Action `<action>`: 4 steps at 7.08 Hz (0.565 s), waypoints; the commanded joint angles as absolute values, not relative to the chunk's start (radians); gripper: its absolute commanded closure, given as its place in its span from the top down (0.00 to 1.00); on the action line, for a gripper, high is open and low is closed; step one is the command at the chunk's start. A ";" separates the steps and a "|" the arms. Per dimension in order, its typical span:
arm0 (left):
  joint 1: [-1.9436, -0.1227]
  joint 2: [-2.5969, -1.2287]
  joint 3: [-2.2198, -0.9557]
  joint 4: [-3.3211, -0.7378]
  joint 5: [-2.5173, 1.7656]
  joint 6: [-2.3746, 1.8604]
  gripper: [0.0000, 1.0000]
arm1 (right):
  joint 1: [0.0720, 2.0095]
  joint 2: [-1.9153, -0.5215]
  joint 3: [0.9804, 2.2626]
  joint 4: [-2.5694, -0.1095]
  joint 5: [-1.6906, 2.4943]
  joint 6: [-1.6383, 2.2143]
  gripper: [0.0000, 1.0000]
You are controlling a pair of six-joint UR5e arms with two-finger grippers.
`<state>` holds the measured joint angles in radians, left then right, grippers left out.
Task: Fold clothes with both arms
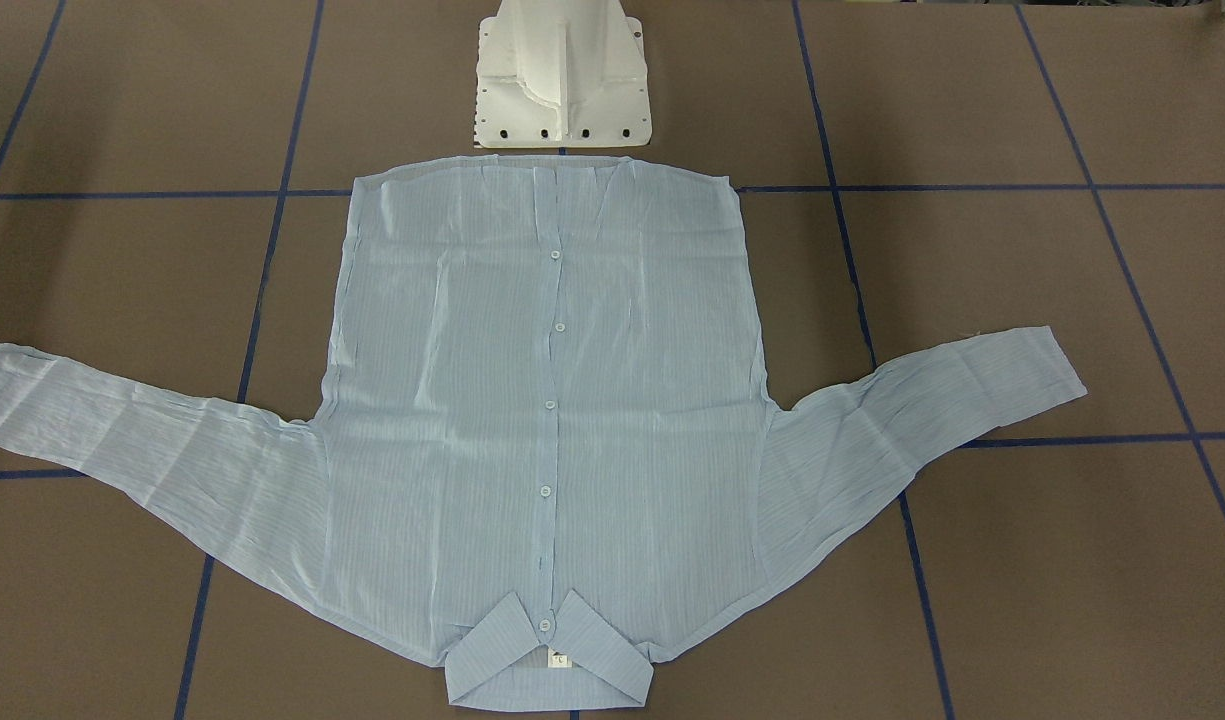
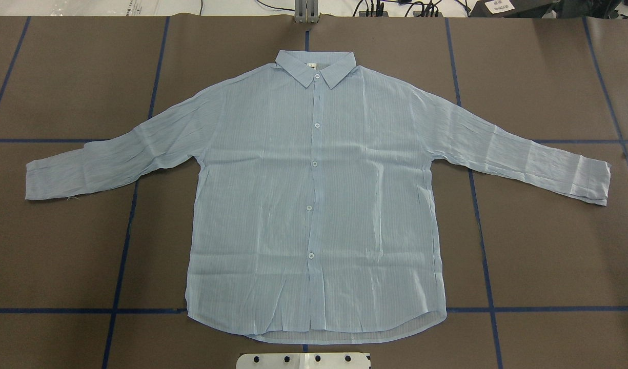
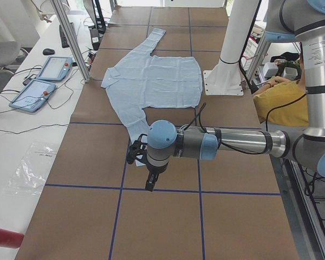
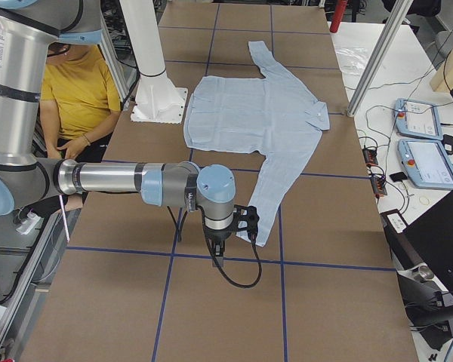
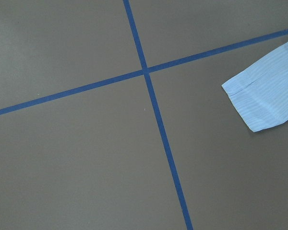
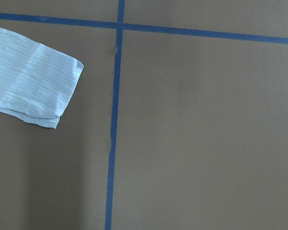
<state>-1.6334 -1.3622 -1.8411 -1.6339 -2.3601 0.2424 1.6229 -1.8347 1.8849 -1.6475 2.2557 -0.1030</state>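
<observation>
The shirt [image 2: 314,205] lies flat and buttoned on the counter [image 2: 549,256], sleeves spread, hem beside the white pedestal [image 1: 562,80]. The left pincer [image 3: 135,153] and the right pincer [image 4: 247,220] hang near its cuffs; I cannot tell whether they are apart or together.

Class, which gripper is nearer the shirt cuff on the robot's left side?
Left. The left gripper hangs just beyond that cuff; the right gripper hangs past the other cuff, at the table's opposite end.

Shirt cuff [image 6: 38,79] (pale blue) lies flat beside 2 crossing tape lines [image 6: 114,120].
</observation>
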 commanded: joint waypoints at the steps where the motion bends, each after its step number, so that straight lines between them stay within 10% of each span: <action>1: -1.634 -1.362 -1.850 -1.649 -2.364 0.244 1.00 | 1.623 -1.835 1.888 -1.647 2.258 -0.100 1.00; 4: -1.631 -1.377 -1.901 -1.715 -2.359 0.236 1.00 | 1.620 -1.833 1.899 -1.480 2.314 -0.100 1.00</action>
<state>-1.6323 -1.3657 -1.8870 -1.6822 -2.3584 0.2396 1.6209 -1.8327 1.8978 -1.5866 2.2804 -0.0998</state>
